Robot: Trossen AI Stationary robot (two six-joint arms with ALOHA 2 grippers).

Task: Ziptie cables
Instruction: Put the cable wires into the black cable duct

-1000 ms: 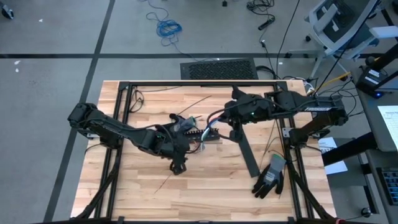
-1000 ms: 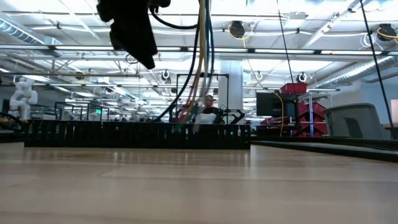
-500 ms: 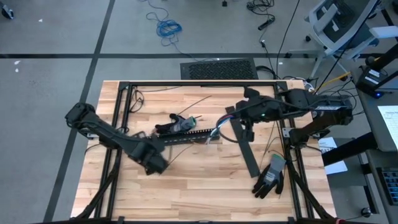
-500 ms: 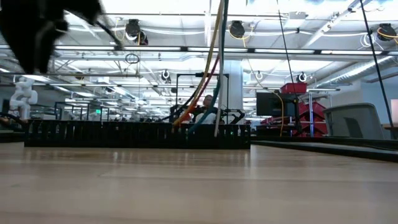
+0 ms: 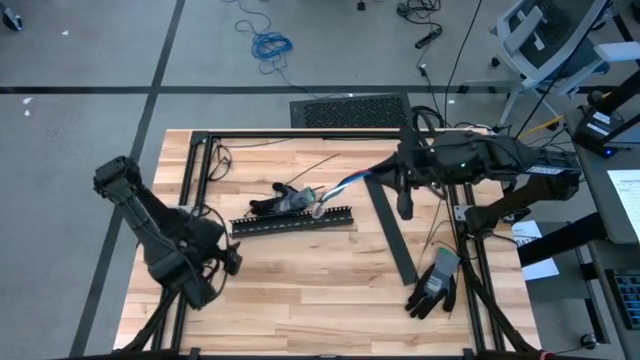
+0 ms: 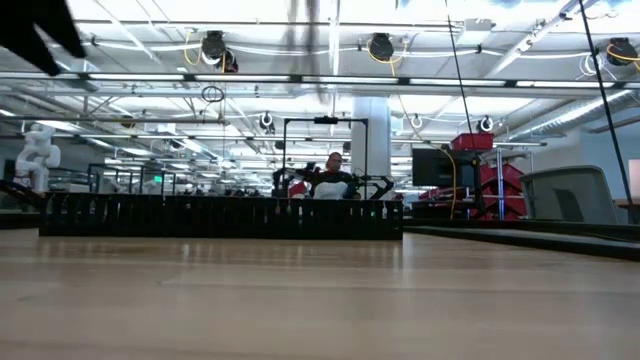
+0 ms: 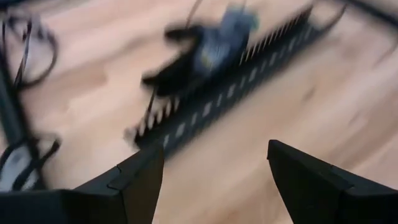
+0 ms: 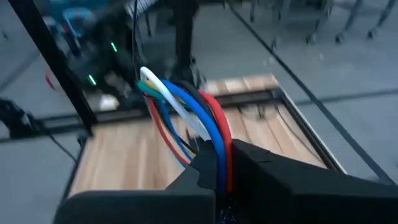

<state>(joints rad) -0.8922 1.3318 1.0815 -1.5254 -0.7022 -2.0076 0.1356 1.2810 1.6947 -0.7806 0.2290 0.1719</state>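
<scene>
Right pincer (image 8: 217,168), clamped on the cables (image 5: 345,185), stretches them toward the bench's right edge; left pincer (image 7: 211,174), open and empty, sits near the left edge.

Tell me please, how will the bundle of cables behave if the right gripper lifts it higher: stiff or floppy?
Probably floppy: the cables bend in a curve where they leave the shut right gripper. They likely fan apart, since the strands already spread near the tip. In the high view the bundle trails down toward the black slotted duct, so its far end may drag or snag there.

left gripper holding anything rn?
No. The left gripper is open and empty, clear of the slotted duct on the table.
</scene>
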